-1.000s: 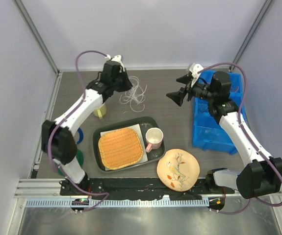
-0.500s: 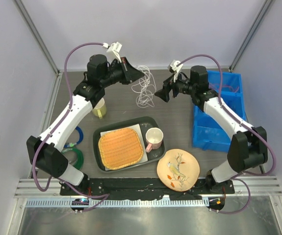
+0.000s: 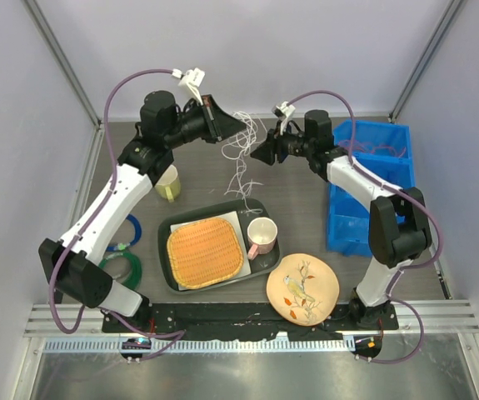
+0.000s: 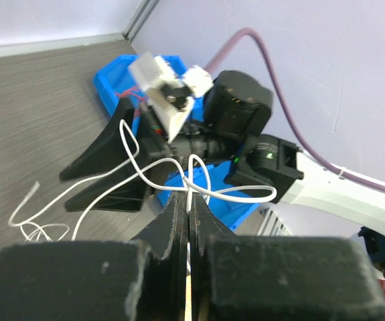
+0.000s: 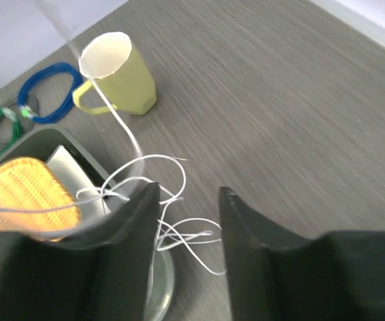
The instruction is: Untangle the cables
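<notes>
The grey bench [image 3: 306, 212] carries everything. A blue bin [image 3: 349, 235] sits at its 3 o'clock edge. A dark tray [image 3: 251, 265] lies near the centre, slightly toward 6 o'clock. It holds a woven orange mat [image 3: 204, 252] on its 9 o'clock side and an upright pink mug [image 3: 261, 236] on its 3 o'clock side. A painted plate [image 3: 303, 288] rests on the bench just off the tray's 5 o'clock corner. A yellow mug [image 3: 169, 183] stands at the tray's 11 o'clock. A blue ring [image 3: 135, 230] and a green ring [image 3: 123, 267] lie toward 9 o'clock of the tray.

The left gripper [image 3: 243, 127] and the right gripper [image 3: 257, 152] face each other at 12 o'clock from the tray, tips near one another. The left gripper's jaws are pressed together on a white strand of the cables [image 3: 241, 158], whose loops hang from it and trail down to the tray's 12 o'clock rim. The right gripper's jaws stand apart, with white loops showing in the gap; whether they touch the strands cannot be told.
</notes>
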Controlling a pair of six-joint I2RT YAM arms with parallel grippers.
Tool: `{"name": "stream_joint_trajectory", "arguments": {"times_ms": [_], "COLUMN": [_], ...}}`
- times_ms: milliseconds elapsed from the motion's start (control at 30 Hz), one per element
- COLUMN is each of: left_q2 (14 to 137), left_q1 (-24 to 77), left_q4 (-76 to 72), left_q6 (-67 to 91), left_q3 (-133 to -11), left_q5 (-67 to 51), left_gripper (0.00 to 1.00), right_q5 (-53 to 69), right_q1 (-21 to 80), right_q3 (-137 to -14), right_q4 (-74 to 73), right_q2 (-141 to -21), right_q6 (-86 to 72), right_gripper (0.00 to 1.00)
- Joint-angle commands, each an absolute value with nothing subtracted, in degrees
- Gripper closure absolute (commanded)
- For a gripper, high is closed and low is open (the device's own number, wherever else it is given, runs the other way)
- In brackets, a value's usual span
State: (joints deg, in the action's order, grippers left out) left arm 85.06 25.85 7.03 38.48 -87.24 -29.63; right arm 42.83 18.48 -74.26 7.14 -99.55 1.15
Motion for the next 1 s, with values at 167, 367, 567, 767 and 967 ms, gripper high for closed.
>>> {"name": "stream_joint_trajectory", "arguments": {"times_ms": [167,367,567,767,967], "left_q2": [79.81,79.45,79.28,79.63,80.42], "left_q1": [25.66,25.66,25.66,25.66,25.66], "left_q4": [8.96,9.23,10.46,10.37,10.28], "left_q6": [32.79,32.08,30.94,30.50,29.80], "left_q3": [-88.16,-88.15,-87.89,-87.28,-87.10], "left_q5": [-24.70,-25.13,-24.44,-25.39,-27.06], "left_gripper": [1.00,1.00,1.00,1.00,1.00], "right_q5": [33.85,35.94,35.61,35.67,39.55], "right_q1": [19.86,19.78,19.86,20.04,20.48], "right_q3": [-70.86,-67.24,-65.30,-65.83,-69.43], "right_q4": [18.52,17.50,16.88,16.43,15.21], "right_q2": [-93.44,-86.32,-81.13,-77.70,-80.33], "right_q6": [-4.13,3.04,0.63,-3.60,-7.73], "right_gripper": [0.99,0.99,0.66,0.34,0.19]}}
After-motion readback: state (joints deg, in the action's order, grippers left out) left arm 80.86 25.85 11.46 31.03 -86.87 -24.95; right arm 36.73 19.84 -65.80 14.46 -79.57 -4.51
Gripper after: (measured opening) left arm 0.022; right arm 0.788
